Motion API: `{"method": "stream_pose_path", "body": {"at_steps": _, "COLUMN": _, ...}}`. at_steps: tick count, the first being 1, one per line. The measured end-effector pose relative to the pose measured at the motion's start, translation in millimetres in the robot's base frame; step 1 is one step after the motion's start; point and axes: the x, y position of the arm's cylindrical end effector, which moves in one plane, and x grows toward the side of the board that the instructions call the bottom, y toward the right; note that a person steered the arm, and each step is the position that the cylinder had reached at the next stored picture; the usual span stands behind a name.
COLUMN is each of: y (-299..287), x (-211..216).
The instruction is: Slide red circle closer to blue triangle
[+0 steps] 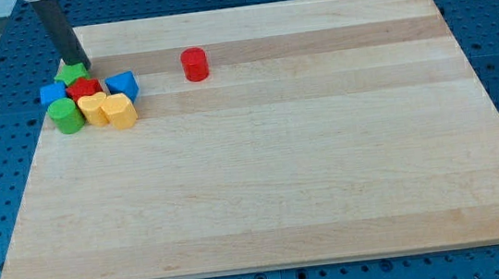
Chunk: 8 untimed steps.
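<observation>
The red circle [194, 63] is a short red cylinder standing alone on the wooden board, toward the view's top, left of centre. The blue triangle [123, 85] sits to its left at the right edge of a tight cluster of blocks. My tip [80, 66] is at the cluster's top left, touching or just above a green block [71, 75]. It is well left of the red circle, with the cluster's top between them.
The cluster also holds a blue block [52, 93], a red block [84, 88], a green cylinder [67, 115], a yellow heart-like block [94, 108] and a yellow block [120, 109]. The board's left edge [35, 153] runs close by the cluster.
</observation>
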Motion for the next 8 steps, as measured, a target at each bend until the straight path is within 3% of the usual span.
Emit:
{"method": "stream_pose_path", "body": {"at_steps": 3, "y": 0, "x": 13}}
{"method": "stream_pose_path", "body": {"at_steps": 4, "y": 32, "x": -7}}
{"method": "stream_pose_path", "body": {"at_steps": 6, "y": 215, "x": -20}}
{"method": "stream_pose_path", "body": {"at_steps": 7, "y": 253, "x": -7}}
{"method": "stream_pose_path", "body": {"at_steps": 8, "y": 244, "x": 9}}
